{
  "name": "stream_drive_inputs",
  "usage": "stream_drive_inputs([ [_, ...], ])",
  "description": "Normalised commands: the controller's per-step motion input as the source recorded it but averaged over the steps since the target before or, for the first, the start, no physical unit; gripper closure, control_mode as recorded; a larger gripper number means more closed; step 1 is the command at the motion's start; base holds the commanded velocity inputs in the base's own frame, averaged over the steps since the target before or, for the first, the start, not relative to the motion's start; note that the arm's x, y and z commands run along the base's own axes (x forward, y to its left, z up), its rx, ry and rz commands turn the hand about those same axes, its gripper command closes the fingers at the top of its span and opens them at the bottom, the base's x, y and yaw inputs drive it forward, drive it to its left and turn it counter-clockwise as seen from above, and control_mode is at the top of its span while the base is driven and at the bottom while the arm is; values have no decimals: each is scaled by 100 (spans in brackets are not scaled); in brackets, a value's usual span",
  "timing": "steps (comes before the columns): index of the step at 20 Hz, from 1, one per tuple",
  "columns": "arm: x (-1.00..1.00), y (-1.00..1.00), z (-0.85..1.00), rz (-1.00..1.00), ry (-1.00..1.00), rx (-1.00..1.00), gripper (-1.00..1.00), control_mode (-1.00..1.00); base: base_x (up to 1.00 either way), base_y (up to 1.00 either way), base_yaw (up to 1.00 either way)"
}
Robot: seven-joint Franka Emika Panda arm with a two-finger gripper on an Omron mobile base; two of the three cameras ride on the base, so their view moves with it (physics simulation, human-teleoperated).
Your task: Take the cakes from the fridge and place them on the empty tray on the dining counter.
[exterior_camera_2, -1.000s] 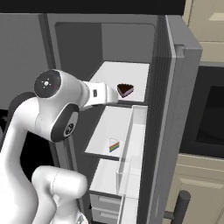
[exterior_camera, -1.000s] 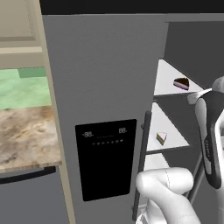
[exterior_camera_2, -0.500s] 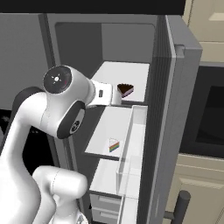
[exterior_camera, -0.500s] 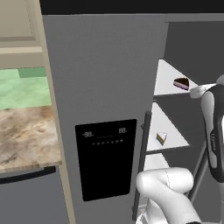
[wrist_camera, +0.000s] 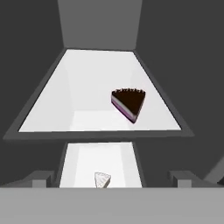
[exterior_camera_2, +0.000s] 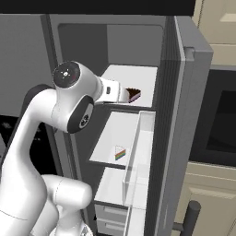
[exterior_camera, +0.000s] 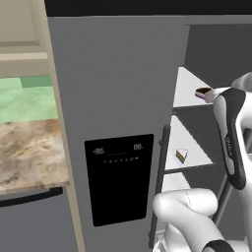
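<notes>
Two cake slices sit in the open fridge [exterior_camera_2: 184,115]: the dark-topped slice [wrist_camera: 128,103] on the upper shelf [wrist_camera: 87,78], just ahead of the wide-open, empty tool [exterior_camera_2: 123,95]; the cream slice [exterior_camera_2: 120,153] on the shelf below.

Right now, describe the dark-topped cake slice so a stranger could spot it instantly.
Look into the open fridge: on the upper white shelf lies a wedge-shaped dark-topped slice, with white and purple layers below its dark top. The pale slice on the shelf below has a cream top and rainbow-striped sides.
</notes>
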Motion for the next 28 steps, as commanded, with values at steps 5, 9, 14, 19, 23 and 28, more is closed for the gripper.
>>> stream_drive_inputs([
  [5,35,0,-1,0,-1,0,-100,-100,0,0,0],
  [9,35,0,-11,0,0,0,-100,-100,0,0,0],
  [14,28,-4,-11,1,0,0,-100,-100,0,0,0],
  [19,20,-14,-8,3,0,0,-100,-100,0,0,0],
  [23,15,-23,-1,3,0,0,-100,-100,0,0,0],
  [28,23,-11,0,1,0,0,-100,-100,0,0,0],
])
